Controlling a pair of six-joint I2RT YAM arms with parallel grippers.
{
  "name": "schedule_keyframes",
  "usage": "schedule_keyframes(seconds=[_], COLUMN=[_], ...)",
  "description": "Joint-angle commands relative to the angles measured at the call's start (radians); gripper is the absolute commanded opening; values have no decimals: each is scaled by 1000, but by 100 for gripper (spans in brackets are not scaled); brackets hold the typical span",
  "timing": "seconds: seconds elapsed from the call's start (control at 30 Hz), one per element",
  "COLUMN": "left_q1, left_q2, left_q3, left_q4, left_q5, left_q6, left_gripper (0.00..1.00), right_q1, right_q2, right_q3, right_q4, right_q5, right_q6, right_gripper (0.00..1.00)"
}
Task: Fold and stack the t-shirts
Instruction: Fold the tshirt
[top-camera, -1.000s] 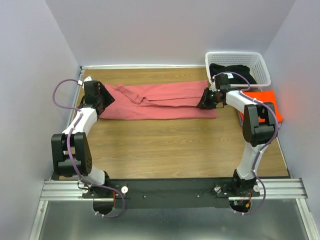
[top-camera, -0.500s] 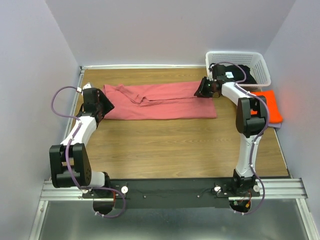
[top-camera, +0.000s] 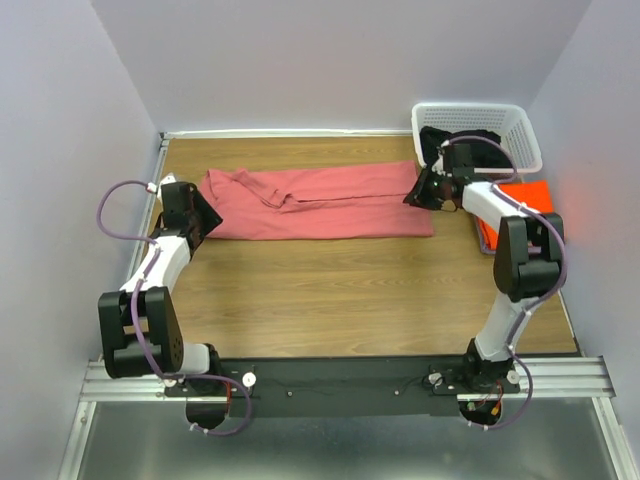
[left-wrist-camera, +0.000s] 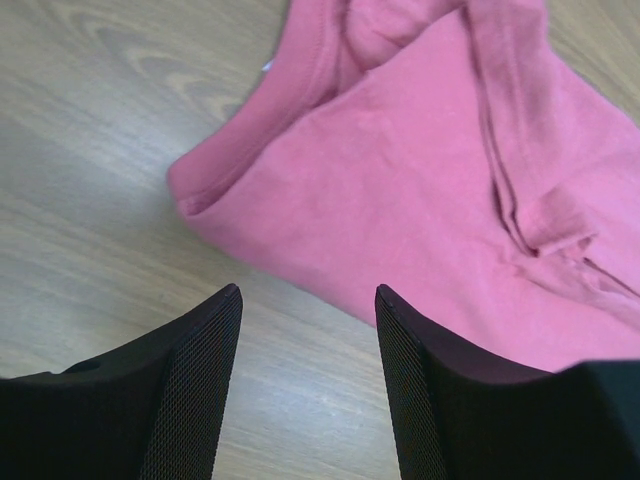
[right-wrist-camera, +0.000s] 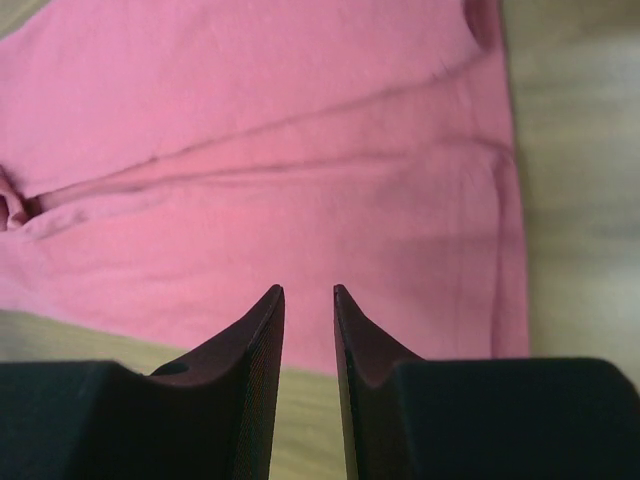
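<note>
The dusty pink-red t-shirt (top-camera: 320, 205) lies folded into a long band across the far half of the table. My left gripper (top-camera: 203, 213) hovers open over bare wood just short of the shirt's left end (left-wrist-camera: 420, 200), with nothing between its fingers (left-wrist-camera: 200, 380). My right gripper (top-camera: 418, 193) hangs over the shirt's right end (right-wrist-camera: 300, 150). Its jaws stand a narrow gap apart and hold no cloth. The orange t-shirt (top-camera: 522, 198) lies at the right edge, partly behind the right arm. The black t-shirt (top-camera: 470, 143) sits in the basket.
The white lattice basket (top-camera: 470, 107) stands at the back right corner. Walls close in the table on the left, back and right. Bare wooden tabletop (top-camera: 330, 290) stretches between the shirt and the arm bases.
The right gripper went toward the shirt's far right corner by the basket, then came back to the right end. The left gripper drew back slightly to the left, off the shirt.
</note>
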Motion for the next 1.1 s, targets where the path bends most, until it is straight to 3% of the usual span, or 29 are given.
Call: schedule_keyframes(seconds=[0.0, 0.3, 0.5, 0.67, 0.73, 1.0, 1.07], left_q1=[33, 59, 64, 73, 90, 135, 139], left_q2=[28, 149, 226, 272, 279, 299, 308], left_q3=[-32, 6, 32, 42, 36, 5, 2], left_q4=[17, 60, 89, 109, 114, 124, 121], left_q5=[-46, 22, 23, 10, 22, 23, 23], left_q6=[-33, -82, -113, -117, -110, -91, -85], left_gripper=[65, 78, 77, 70, 61, 4, 0], right_q1=[-24, -67, -90, -101, -102, -194, -207], right_q2=[-123, -173, -151, -121, -98, -48, -48], right_q3=[-148, -304, -353, -387, -411, -542, -566], right_q4=[113, 234, 343, 420, 444, 524, 521], right_q5=[-45, -94, -153, -179, -182, -196, -193], right_q6=[61, 134, 197, 248, 268, 339, 342], right_gripper=[34, 39, 44, 44, 44, 43, 43])
